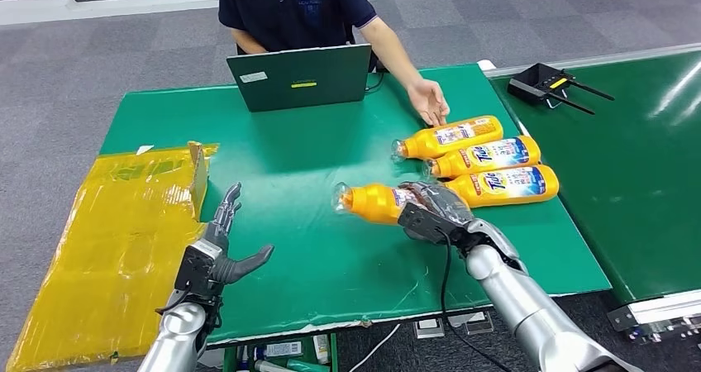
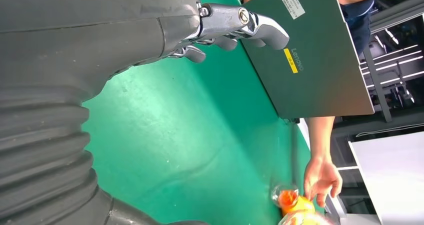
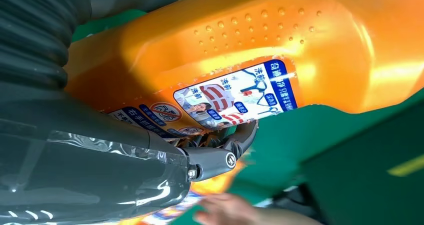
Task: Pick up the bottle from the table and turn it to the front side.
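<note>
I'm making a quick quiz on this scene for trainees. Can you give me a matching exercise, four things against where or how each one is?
Things:
1. right robot hand
2. left robot hand
3. laptop
4. person's hand

States:
A. open, holding nothing
B. standing at the table's far edge
C. gripping an orange bottle
D. beside three lying bottles

Pairs: 1-C, 2-A, 3-B, 4-D

held bottle: in the right hand, lying sideways above the table, cap end toward the left hand
three bottles: on the table just beyond the right hand, side by side
laptop: far side, between the hands
person's hand: beyond the three bottles
taped cardboard: left of the left hand
</note>
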Controlling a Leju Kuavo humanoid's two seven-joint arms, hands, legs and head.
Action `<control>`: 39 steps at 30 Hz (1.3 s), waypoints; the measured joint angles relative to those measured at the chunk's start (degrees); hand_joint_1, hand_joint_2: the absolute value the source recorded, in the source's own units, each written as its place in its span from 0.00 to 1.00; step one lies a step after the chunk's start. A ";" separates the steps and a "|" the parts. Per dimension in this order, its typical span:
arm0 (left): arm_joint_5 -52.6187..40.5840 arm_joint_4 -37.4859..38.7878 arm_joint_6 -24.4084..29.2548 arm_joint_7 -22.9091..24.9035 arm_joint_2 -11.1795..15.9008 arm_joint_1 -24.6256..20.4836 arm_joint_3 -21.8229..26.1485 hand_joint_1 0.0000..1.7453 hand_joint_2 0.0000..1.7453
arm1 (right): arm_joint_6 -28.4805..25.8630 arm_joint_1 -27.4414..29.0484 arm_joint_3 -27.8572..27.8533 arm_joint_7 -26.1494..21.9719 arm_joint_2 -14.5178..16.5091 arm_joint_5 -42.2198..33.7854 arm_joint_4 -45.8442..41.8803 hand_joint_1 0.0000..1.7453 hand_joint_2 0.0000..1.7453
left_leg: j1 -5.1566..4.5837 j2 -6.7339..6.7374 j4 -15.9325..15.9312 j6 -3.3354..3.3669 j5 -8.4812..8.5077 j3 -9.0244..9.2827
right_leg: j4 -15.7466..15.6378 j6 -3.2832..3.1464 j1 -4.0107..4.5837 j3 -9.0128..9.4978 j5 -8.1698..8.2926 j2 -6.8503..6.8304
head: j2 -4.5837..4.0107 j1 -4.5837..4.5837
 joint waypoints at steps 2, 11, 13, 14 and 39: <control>0.01 0.21 0.01 0.00 -0.02 -0.12 0.00 0.00 1.00 | -0.07 -0.03 -0.02 -0.57 1.14 -0.45 -0.42 1.00 1.00 | 0.01 -0.01 0.00 -0.01 0.01 0.00 | 0.00 0.00 0.01 0.00 0.00 -0.03 | -0.01 0.00; 0.21 1.36 0.10 0.00 -0.57 -1.50 -0.10 0.00 1.00 | -0.06 -0.64 -0.43 -4.33 5.01 -4.48 -0.61 1.00 1.00 | 0.00 -0.01 0.00 -0.01 0.01 -0.02 | 0.01 0.00 -0.02 0.00 0.00 -0.01 | 0.01 0.00; 0.20 1.68 -0.02 0.00 -0.89 -2.05 -0.22 0.00 1.00 | -0.02 -0.91 -0.43 -4.64 6.11 -5.11 -0.61 1.00 1.00 | 0.00 -0.01 0.00 -0.01 0.01 -0.02 | 0.01 0.00 -0.01 0.00 0.00 -0.01 | 0.01 0.00; 0.20 1.83 -0.08 0.00 -1.03 -2.30 -0.32 0.00 1.00 | 0.04 -1.06 -0.43 -4.67 6.62 -5.33 -0.61 1.00 1.00 | 0.00 -0.01 0.00 -0.01 0.02 -0.02 | 0.01 0.00 -0.01 0.00 0.00 -0.01 | 0.01 0.00; 4.80 0.03 -5.60 -0.02 -2.45 -4.99 -3.87 0.00 1.00 | 1.38 -4.96 -0.40 -6.08 13.62 -10.01 4.19 1.00 1.00 | 0.00 -0.01 0.00 -0.03 0.03 -0.05 | 0.02 0.00 0.00 -0.03 0.00 -0.01 | 0.01 0.00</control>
